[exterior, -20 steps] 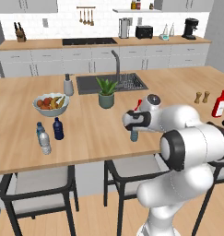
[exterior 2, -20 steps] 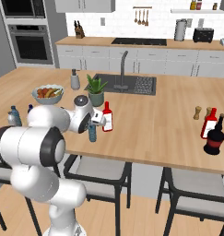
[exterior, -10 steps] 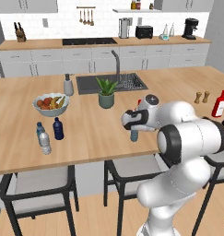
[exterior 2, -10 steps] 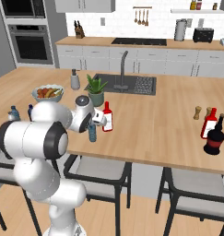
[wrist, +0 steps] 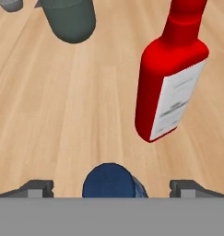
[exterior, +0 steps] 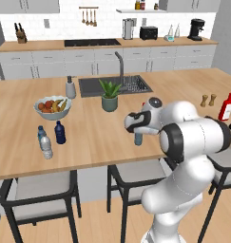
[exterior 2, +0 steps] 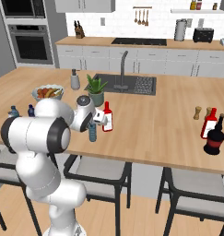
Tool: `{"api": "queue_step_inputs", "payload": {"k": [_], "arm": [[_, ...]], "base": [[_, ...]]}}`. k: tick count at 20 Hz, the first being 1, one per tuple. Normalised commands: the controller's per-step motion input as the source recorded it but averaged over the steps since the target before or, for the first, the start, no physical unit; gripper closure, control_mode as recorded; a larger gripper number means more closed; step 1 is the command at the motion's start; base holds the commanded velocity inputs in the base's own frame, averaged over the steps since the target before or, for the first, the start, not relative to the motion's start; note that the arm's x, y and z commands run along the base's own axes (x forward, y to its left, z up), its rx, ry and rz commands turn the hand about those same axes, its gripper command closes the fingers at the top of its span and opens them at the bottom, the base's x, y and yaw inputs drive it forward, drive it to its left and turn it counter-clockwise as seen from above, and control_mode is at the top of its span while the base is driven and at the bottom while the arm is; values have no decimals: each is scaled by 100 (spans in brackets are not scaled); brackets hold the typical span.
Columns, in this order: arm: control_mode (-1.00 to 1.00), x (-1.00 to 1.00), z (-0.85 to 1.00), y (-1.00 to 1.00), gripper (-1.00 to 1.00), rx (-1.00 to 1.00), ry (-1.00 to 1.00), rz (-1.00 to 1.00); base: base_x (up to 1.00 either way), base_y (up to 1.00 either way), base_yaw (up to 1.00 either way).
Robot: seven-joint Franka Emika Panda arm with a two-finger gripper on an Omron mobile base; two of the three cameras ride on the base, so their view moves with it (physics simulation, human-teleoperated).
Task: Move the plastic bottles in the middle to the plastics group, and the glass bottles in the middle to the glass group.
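We position the claw (wrist: 111,186) directly above the pale teal bottle (exterior: 138,138), whose blue cap (wrist: 109,180) sits midway between the two finger tips (wrist: 36,188). The jaws stand wide apart, open, with clear gaps on both sides of the cap and no contact.

The teal bottle stands upright near the front edge of the counter (exterior: 93,137), over the stools. Just beside it, further from the edge, stands the red bottle (exterior 2: 107,117) with the white label facing the camera in the hand view (wrist: 171,73). The two bottles are close but apart. Behind them we see the potted plant (exterior: 109,94) and the sink (exterior: 114,85).

To the left, we find the plastics group near the front edge: a bluish capped bottle (exterior: 41,133), a clear greyish bottle (exterior: 46,147) and the navy bottle (exterior: 60,133) just beside them. The fruit bowl (exterior: 52,107) holds mixed fruit. Open wood lies between this cluster and the teal bottle.

At the far right, a second red bottle (exterior 2: 209,122) and a dark squat bottle (exterior 2: 215,137) stand together.
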Motion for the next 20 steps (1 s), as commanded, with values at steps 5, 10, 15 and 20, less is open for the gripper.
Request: {"api": "queue_step_inputs", "payload": {"k": [5,10,15,20], "arm": [[-100,1,-12,0,100,0,0,0],[-100,0,0,-1,100,0,0,0],[-100,-5,4,0,100,0,-6,0],[-100,-8,35,17,100,0,-7,1]], "base": [[0,0,0],[0,0,0],[0,0,0],[0,0,0]]}}
